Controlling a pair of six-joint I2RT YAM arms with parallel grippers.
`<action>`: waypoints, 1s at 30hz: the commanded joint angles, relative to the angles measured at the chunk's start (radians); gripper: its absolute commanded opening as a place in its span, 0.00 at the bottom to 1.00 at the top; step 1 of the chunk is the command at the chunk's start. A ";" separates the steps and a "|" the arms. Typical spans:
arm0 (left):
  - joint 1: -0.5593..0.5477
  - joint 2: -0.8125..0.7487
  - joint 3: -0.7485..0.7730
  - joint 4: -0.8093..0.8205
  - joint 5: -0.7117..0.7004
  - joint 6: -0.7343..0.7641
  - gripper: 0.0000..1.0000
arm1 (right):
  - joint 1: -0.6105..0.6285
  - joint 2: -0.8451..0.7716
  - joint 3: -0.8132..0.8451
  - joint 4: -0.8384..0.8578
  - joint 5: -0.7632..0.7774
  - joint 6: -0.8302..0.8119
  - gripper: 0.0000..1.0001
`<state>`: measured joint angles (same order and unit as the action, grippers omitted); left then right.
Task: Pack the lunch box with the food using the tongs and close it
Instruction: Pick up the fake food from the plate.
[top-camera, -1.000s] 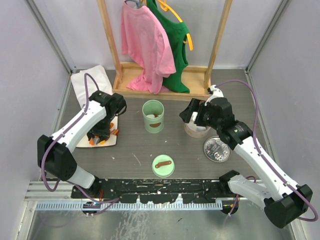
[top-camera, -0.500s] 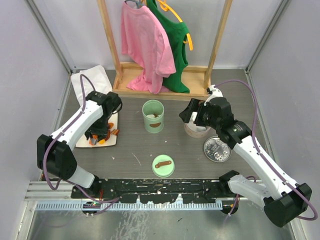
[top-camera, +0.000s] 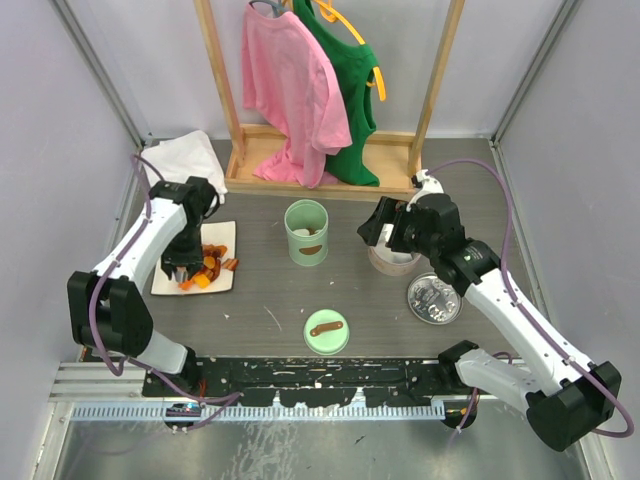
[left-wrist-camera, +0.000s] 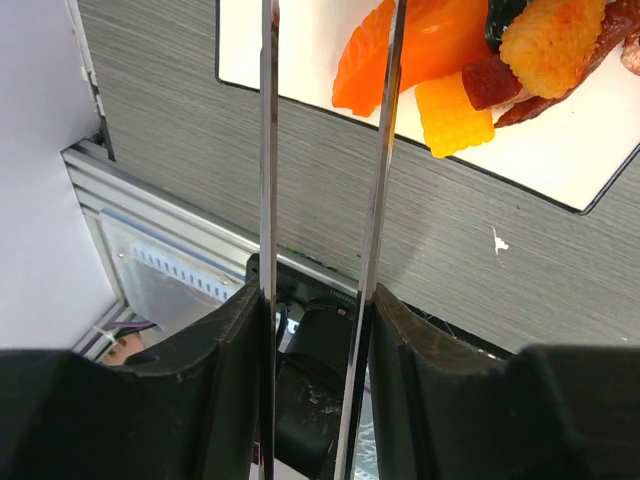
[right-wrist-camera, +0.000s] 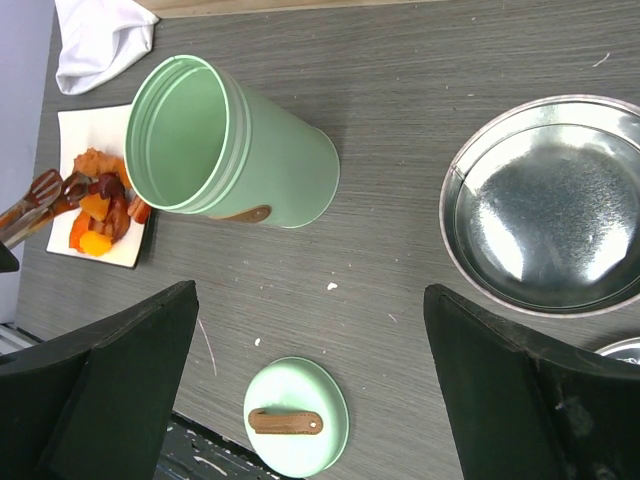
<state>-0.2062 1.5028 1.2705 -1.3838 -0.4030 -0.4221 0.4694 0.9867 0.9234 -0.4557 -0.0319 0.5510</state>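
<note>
Left gripper (top-camera: 186, 268) moved left, slender metal tongs (left-wrist-camera: 268, 150), orange-red food (left-wrist-camera: 400, 50)

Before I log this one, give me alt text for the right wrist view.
An open mint-green lunch box stands on a grey table, its lid lying apart nearer the camera. At left, tongs reach toward orange and red food on a white plate; a metal bowl sits at right, and the right gripper is wide open below.

The left arm (top-camera: 140, 252) is leaning forward on the left side, its left gripper (left-wrist-camera: 315, 300) pointing down and pinching the tongs (left-wrist-camera: 268, 150). The right gripper (right-wrist-camera: 308, 295) is hovering with jaws spread wide.
</note>
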 joint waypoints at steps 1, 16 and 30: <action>0.031 -0.033 -0.003 0.039 0.040 0.032 0.43 | -0.003 0.008 0.025 0.055 -0.006 -0.015 1.00; 0.041 0.001 -0.029 0.069 0.059 0.014 0.28 | -0.003 0.004 0.026 0.053 0.009 -0.042 1.00; 0.072 -0.128 0.011 0.098 0.068 -0.017 0.11 | -0.003 -0.021 0.019 0.038 0.027 -0.045 1.00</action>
<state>-0.1486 1.4391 1.2415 -1.3155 -0.3367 -0.4232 0.4694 0.9985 0.9234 -0.4492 -0.0246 0.5209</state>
